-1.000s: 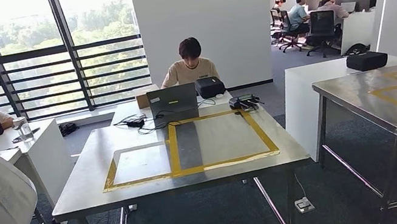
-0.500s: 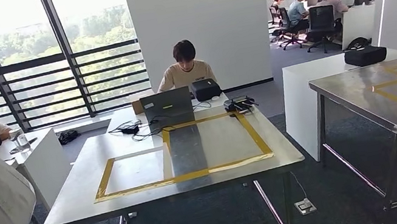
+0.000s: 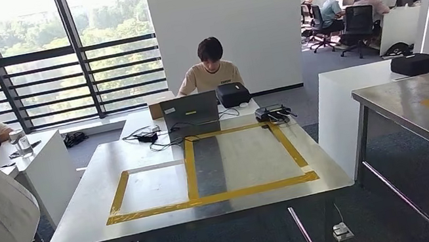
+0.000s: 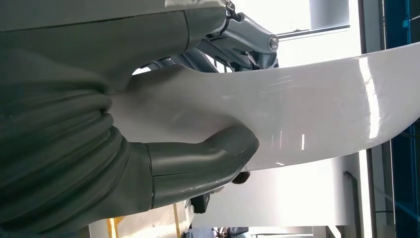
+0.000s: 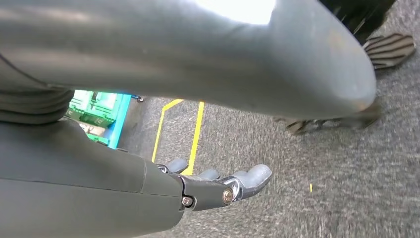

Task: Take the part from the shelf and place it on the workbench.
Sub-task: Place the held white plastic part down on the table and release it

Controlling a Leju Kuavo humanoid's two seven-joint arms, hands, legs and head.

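Before the workbench, left hand apparently grips the part.

The left hand grips the white part, a smooth glossy curved panel; its thick grey thumb presses one face; darker fingers wrap the other side; bright windows glare behind.

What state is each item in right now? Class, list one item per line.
white part: held in the left hand, off the table.
right hand: open, holding nothing, above the floor.
workbench: marked with yellow tape, nothing inside the outlines.
laptop: open, person seated behind it.
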